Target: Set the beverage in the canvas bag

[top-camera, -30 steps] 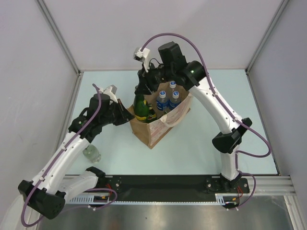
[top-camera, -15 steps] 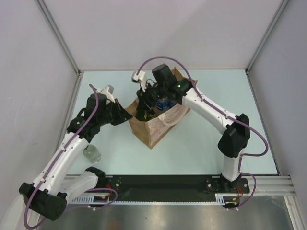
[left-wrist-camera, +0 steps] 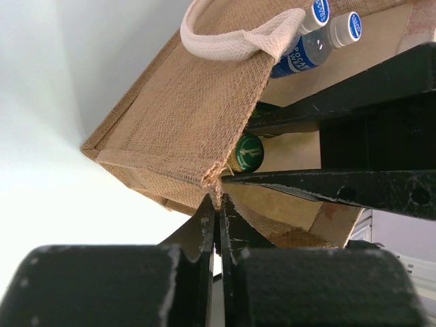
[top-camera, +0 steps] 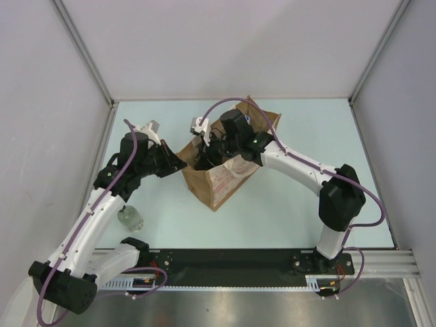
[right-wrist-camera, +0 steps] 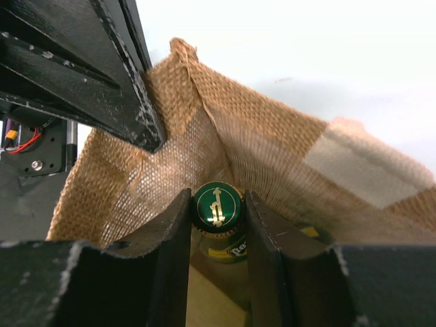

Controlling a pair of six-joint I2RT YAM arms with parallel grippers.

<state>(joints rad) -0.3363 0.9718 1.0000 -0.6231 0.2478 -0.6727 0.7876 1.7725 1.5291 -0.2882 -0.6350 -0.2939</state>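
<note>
The tan canvas bag [top-camera: 225, 182] stands open in the middle of the table. My right gripper [top-camera: 206, 154] reaches down into it and is shut on the neck of a green glass bottle [right-wrist-camera: 217, 206] with a green and gold cap, low between the bag's walls [right-wrist-camera: 266, 139]. My left gripper [top-camera: 178, 165] is shut on the bag's rim corner [left-wrist-camera: 216, 185] and holds it. The left wrist view shows the green cap [left-wrist-camera: 248, 151] inside the bag, two blue-capped water bottles [left-wrist-camera: 300, 53] and a cream handle [left-wrist-camera: 231, 44].
A clear bottle [top-camera: 130, 219] lies on the table at the near left, beside my left arm. Grey walls close in the table at the back and on both sides.
My right gripper has come down and forward with the green bottle, from above the bag's rim into the bag. My left gripper has kept its hold on the rim.
</note>
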